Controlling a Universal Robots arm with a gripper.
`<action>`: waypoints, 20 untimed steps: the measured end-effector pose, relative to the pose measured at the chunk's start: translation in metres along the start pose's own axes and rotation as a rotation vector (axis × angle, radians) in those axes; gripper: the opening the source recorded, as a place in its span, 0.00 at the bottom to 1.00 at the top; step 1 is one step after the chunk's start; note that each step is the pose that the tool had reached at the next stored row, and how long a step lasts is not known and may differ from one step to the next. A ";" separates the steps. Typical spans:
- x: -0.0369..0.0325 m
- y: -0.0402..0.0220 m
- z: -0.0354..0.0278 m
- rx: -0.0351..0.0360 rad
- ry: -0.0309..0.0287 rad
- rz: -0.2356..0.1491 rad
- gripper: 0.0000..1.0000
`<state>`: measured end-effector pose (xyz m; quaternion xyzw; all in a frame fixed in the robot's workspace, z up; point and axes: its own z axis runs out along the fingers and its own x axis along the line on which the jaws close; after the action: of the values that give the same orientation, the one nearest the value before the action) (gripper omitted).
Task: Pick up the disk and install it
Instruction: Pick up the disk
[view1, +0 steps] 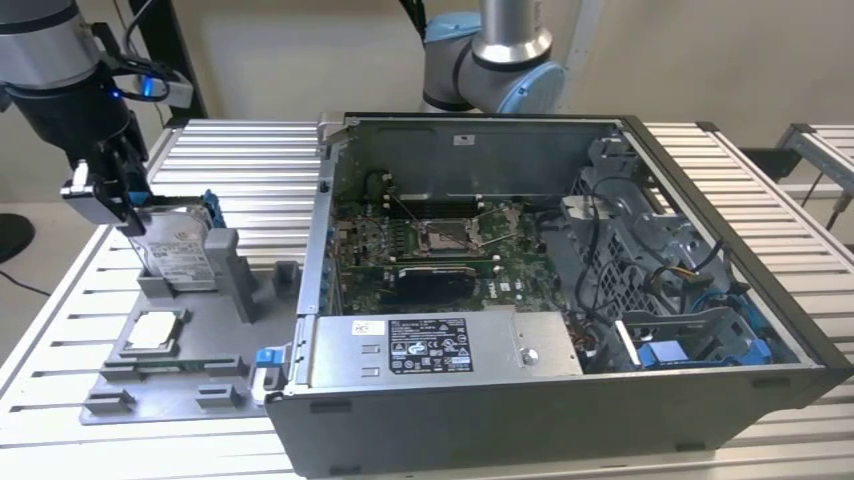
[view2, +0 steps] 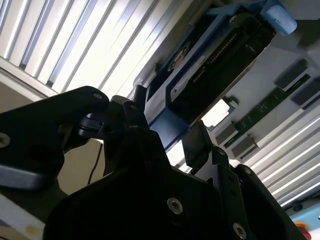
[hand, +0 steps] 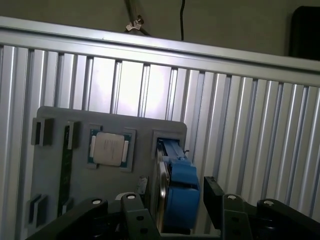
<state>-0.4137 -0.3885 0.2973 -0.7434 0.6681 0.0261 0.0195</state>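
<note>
In the exterior view I can't see the disk (view1: 180, 255) whole. The tool (view1: 134, 218) covers its upper corner, and the grey stand (view1: 224, 262) hides its lower edge. The label print is too small for me to read. In both wrist views the tool's black body blocks the disk's near end. It may be touching the blue frame, but I can't tell.

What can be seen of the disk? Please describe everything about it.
The disk is a flat silver-grey metal drive with a white label, edged by a blue plastic frame. It stands on edge in a grey holder on the tray, at the exterior view's left of the computer case. The open gripper straddles its top edge.
</note>
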 end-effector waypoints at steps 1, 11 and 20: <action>0.0000 0.0000 0.0007 0.0000 0.0000 0.000 1.00; 0.0003 0.0000 0.0051 -0.0002 0.0000 0.000 1.00; 0.0005 -0.0001 0.0078 -0.0001 0.0000 0.000 1.00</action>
<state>-0.4137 -0.3885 0.2895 -0.7434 0.6681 0.0261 0.0194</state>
